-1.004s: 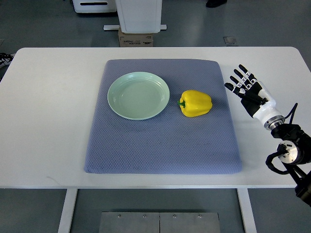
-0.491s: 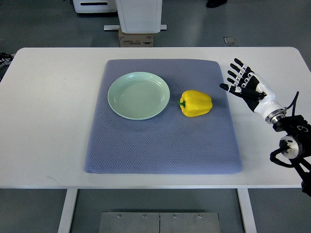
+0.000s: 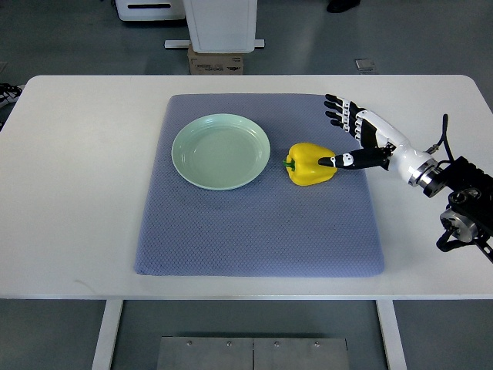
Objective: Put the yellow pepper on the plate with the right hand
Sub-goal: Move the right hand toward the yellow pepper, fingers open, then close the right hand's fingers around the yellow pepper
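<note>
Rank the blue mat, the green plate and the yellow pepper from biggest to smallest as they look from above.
1. Blue mat, by far the biggest.
2. Green plate.
3. Yellow pepper, smallest, just beside the right hand.

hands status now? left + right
Left: not in view.
Right hand: open, fingers spread, holding nothing; thumb tip at the yellow pepper, no grasp yet.

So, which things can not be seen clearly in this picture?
- Top view: whether the right hand touches the pepper; its thumb tip lies at the pepper's edge, contact unclear.
- Pepper's underside, hidden by its own body.
- Right arm, cut off by the right edge.
- Print on the box beyond the table: too small.
</note>
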Controlling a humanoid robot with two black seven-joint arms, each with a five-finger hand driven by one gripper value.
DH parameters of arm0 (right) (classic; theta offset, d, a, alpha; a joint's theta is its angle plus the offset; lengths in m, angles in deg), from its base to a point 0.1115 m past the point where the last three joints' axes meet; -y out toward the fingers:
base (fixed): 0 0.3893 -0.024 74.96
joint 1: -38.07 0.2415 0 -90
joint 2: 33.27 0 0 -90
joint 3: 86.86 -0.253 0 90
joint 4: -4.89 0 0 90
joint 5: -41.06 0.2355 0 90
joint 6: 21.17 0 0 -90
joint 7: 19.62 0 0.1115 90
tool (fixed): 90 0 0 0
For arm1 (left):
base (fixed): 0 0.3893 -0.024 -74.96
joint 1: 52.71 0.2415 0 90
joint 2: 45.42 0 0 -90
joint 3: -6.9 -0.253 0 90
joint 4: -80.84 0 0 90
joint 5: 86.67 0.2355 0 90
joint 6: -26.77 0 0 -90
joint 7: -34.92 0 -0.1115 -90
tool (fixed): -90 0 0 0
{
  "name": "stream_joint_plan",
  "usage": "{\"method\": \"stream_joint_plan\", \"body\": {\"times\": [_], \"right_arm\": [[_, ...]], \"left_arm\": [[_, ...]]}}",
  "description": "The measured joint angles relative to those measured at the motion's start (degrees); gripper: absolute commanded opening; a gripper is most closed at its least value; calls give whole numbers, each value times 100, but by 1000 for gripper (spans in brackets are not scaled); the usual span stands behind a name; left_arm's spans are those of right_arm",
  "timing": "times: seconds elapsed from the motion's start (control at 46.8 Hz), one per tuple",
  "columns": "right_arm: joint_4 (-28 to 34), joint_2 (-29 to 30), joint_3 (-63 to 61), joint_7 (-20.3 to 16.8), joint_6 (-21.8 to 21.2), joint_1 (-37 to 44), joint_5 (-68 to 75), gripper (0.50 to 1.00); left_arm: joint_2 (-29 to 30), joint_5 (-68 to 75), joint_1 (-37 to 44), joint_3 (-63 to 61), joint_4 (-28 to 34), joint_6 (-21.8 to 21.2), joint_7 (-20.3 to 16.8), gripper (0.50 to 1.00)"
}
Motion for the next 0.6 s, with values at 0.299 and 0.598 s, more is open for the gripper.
{"method": "stream_joint_plan", "body": {"times": [0.299, 0.598], "right_arm": [[-43, -141, 1544, 280, 470, 727, -28, 998], [-286, 11, 2180, 262, 784, 1054, -31, 998]], "left_arm": [[0, 0, 0, 0, 0, 0, 0, 1000], [0, 1, -1, 0, 0, 1, 0, 1000]]}}
